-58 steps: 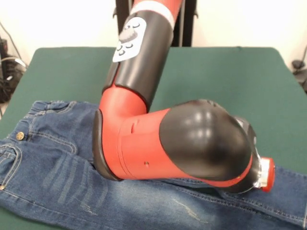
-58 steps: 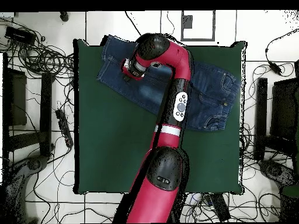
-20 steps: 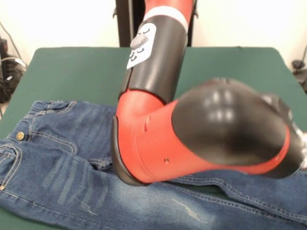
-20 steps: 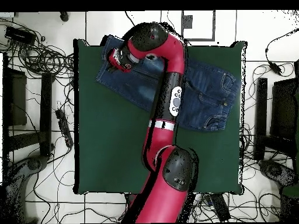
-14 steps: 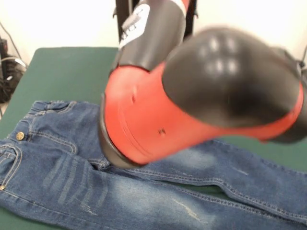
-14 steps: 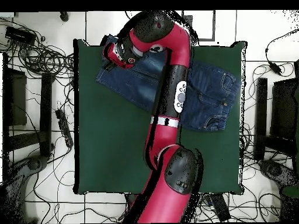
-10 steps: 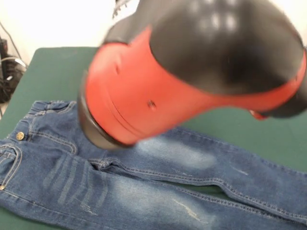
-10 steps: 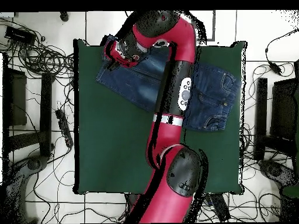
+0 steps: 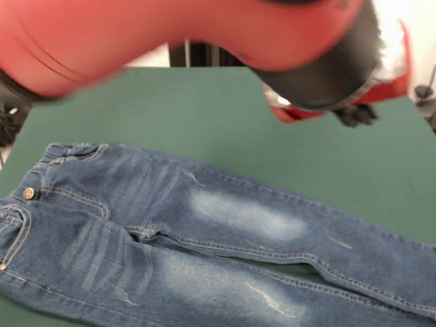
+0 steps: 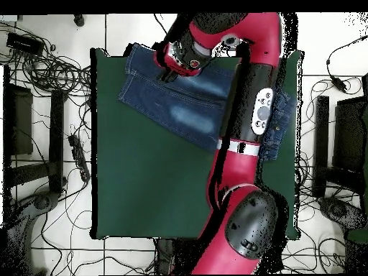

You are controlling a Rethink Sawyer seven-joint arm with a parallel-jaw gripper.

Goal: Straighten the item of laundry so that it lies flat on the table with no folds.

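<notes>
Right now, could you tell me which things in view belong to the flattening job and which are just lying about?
Part of the job:
- jeans, spread along one table edge
- green table
- gripper, over the leg end of the jeans

Just lying about:
- cables on the floor around the table

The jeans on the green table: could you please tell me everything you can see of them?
The jeans are small, of blue denim with faded whitish patches on the thighs, orange-tan stitching and a brass button at the waistband. They lie spread out and mostly flat on the table, the two legs side by side with a narrow gap between them. In the overhead view they run along one edge of the table, partly hidden under the arm. Nothing visibly grips them.
</notes>
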